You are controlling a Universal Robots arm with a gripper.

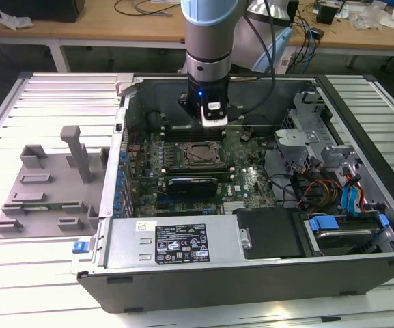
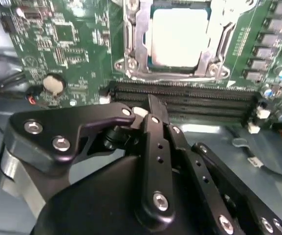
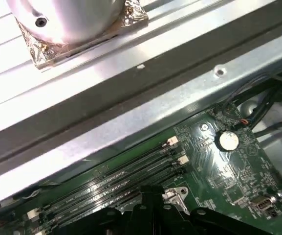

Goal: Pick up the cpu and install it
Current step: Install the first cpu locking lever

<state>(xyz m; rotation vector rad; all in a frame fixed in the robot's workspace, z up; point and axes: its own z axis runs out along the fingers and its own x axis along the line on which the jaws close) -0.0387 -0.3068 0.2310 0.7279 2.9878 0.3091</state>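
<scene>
Gripper [image 2: 153,105] hovering near the memory slots [image 2: 180,95], fingers closed together, holding nothing; cpu [image 2: 180,36] sitting in the socket [image 2: 131,44] at the second wrist view's top centre; likely light, stiff, slippery on top, fragile underneath; best gripped by opposite edges.

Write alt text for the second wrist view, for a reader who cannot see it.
A silver-topped cpu sits in its metal socket frame on a green motherboard. Nearer the camera, the robot's black hand hangs over the long dark memory slots, fingers together and holding nothing.
</scene>
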